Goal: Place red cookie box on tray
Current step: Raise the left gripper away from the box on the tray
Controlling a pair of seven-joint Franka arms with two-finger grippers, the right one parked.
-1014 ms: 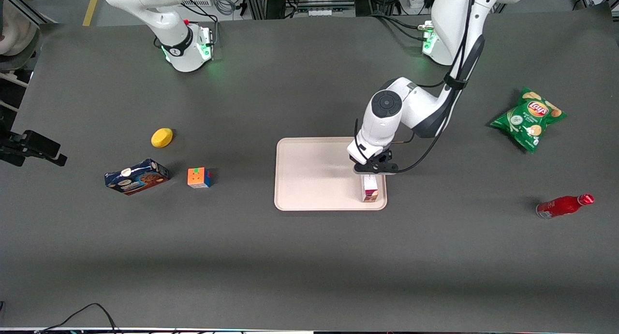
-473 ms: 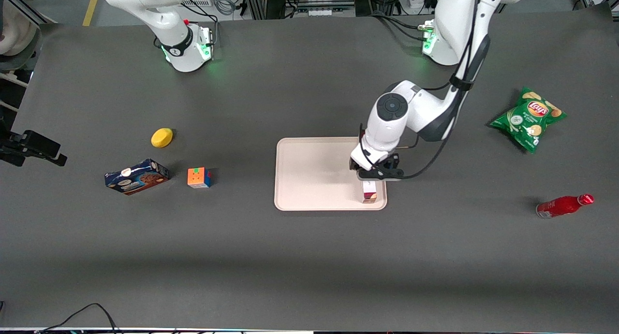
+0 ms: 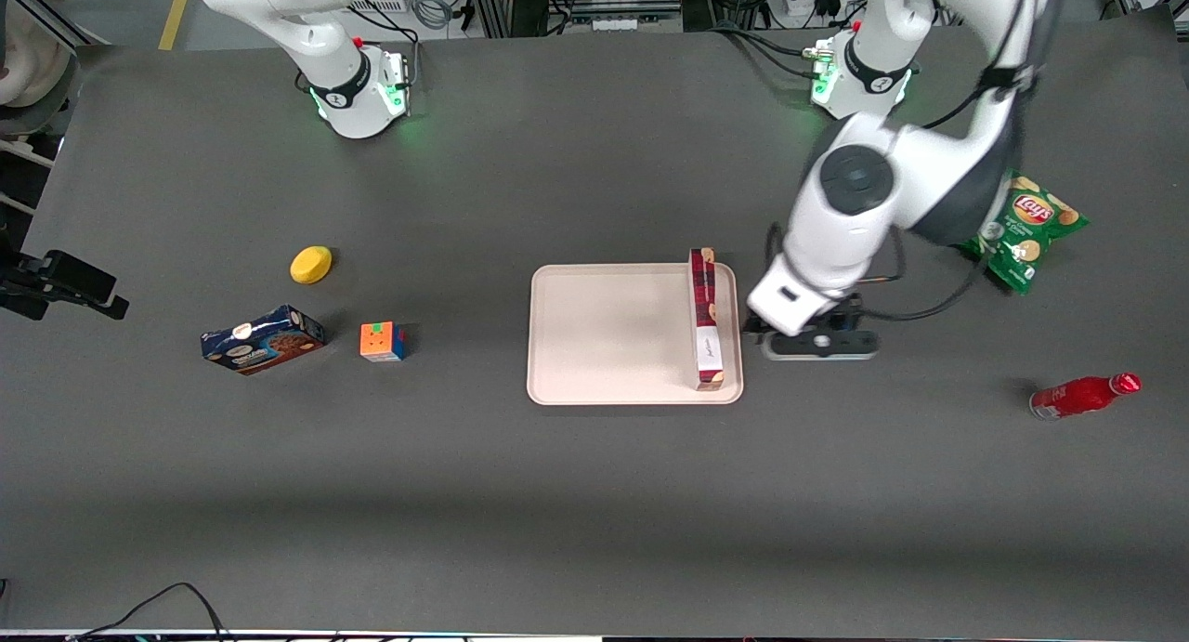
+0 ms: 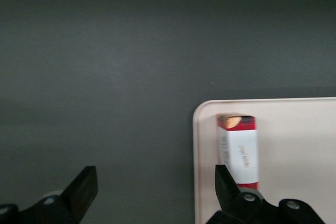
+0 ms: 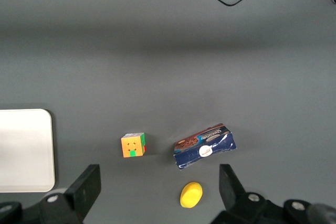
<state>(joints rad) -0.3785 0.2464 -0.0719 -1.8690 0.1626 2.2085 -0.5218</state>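
Note:
The red cookie box [image 3: 705, 319] lies flat on the tray [image 3: 604, 335], along the tray's short edge toward the working arm's end. It reaches from the tray's farther rim to its nearer rim. My left gripper [image 3: 818, 345] hangs above the bare table just beside that tray edge, off the box. In the left wrist view the gripper [image 4: 154, 182] is open and empty, with one finger over the tray [image 4: 299, 140] near the box's white-labelled end [image 4: 239, 150].
A green chip bag [image 3: 1017, 229] and a red bottle [image 3: 1082, 395] lie toward the working arm's end. A dark-blue cookie box [image 3: 263, 339], a colour cube [image 3: 382, 341] and a yellow object [image 3: 311, 264] lie toward the parked arm's end.
My gripper has let go of the red cookie box, risen and moved off the tray toward the working arm's end. The box stays on the tray, now fully in view.

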